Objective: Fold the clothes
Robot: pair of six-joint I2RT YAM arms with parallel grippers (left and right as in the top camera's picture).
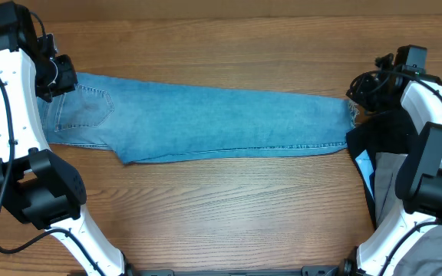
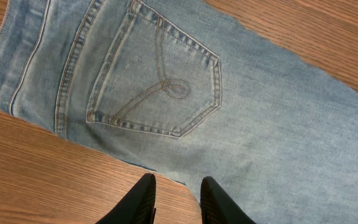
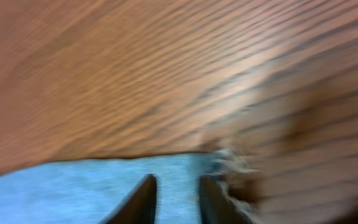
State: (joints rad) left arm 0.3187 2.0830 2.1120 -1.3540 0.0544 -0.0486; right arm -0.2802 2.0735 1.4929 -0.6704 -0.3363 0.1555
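Wood-grain desk (image 1: 229, 207). Flat on it, a pair of light-blue jeans (image 1: 206, 123), legs stretched toward the right. At the right edge, a black garment (image 1: 378, 138) and a grey garment (image 1: 394, 172).

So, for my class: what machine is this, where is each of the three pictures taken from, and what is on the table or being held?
It is a robot with two white and black arms at a wooden table. Each arm ends in a two-finger end effector.

The overhead picture looks straight down on the table. The other two come from small cameras on the wrists, so each shows its own dark fingers at the bottom edge.

A pair of light-blue jeans lies flat, folded lengthwise, with the waist by the left end effector and the frayed ankle hem by the right end effector. The left wrist view shows a stitched back pocket. A black garment and a grey garment lie under the right arm.

Both pairs of fingers stand narrowly apart; the left pair is well above the denim, holding nothing, and I cannot tell whether the right pair grips the hem.
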